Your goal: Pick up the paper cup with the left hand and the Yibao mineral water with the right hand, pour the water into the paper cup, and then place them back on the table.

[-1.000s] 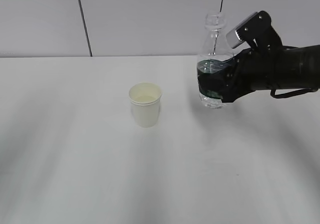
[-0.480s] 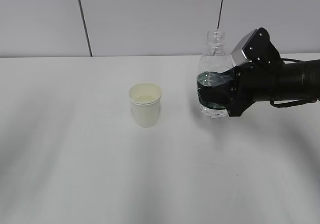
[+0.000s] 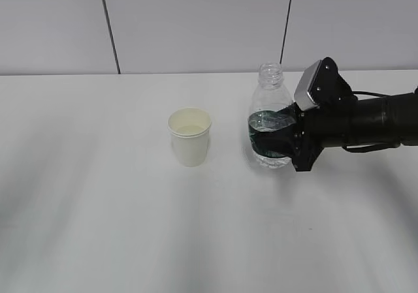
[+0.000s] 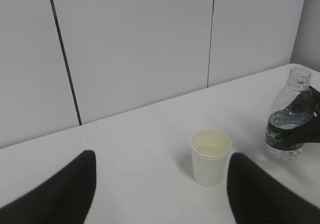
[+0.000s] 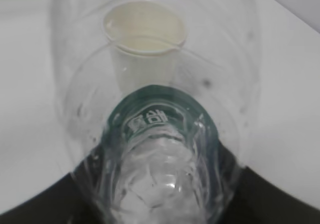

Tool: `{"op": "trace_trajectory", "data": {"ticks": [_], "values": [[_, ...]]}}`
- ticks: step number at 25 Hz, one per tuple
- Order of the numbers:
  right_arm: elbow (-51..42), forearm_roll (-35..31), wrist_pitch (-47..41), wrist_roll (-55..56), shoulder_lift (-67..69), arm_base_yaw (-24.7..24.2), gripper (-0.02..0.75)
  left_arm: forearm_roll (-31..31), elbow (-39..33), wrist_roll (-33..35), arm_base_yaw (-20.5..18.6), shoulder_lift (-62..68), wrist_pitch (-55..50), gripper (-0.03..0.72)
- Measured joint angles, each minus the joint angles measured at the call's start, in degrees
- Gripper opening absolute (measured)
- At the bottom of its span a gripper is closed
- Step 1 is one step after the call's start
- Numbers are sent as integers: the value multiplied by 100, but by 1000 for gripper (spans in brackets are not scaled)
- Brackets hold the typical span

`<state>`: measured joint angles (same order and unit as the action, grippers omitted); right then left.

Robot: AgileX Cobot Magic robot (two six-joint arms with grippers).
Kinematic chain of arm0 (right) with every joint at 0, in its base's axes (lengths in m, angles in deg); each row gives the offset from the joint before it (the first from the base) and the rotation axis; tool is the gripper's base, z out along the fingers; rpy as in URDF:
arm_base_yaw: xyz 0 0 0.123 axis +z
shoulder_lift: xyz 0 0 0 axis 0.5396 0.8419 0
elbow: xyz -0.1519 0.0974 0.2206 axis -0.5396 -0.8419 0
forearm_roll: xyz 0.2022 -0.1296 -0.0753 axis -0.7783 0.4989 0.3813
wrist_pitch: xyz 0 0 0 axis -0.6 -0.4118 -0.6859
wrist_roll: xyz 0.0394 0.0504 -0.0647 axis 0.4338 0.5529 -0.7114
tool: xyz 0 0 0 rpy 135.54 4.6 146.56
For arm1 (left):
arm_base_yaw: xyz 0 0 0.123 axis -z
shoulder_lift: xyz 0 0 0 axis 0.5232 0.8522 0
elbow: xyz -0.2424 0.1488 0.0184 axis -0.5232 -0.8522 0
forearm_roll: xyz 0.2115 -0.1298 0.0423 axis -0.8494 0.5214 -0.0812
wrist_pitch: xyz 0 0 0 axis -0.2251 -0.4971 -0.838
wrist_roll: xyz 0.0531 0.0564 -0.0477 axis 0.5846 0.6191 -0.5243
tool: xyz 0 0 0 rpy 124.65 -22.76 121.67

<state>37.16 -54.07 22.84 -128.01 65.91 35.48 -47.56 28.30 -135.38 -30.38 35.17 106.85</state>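
The white paper cup point(image 3: 190, 138) stands upright on the table point(image 3: 98, 215), with liquid low in its cream inside. To its right, my right gripper point(image 3: 282, 141) is shut on the green label band of the Yibao mineral water point(image 3: 268, 124). The bottle is upright and uncapped, its base at or just above the tabletop. In the right wrist view the bottle point(image 5: 160, 154) fills the frame and the cup point(image 5: 145, 39) shows through it. My left gripper point(image 4: 160, 199) is open and holds nothing. The cup point(image 4: 210, 156) stands ahead of it, near its right finger point(image 4: 260, 194). The bottle point(image 4: 287, 126) is further right.
A grey panelled wall point(image 3: 196, 25) runs behind the table's far edge. The right arm point(image 3: 379, 123) reaches in from the right edge. The left arm does not show in the exterior view.
The right gripper has brought the bottle down and a little to the left, towards the tabletop. The cup has not moved.
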Motion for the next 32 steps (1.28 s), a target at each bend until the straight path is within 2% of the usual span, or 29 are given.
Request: {"op": "trace_trajectory", "data": {"ticks": [21, 32], "values": [[533, 4, -277, -139, 714, -22, 388, 0, 0, 0, 0, 0, -24, 491], [605, 4, -536, -120, 1003, -368, 388, 0, 0, 0, 0, 0, 14, 491]]}}
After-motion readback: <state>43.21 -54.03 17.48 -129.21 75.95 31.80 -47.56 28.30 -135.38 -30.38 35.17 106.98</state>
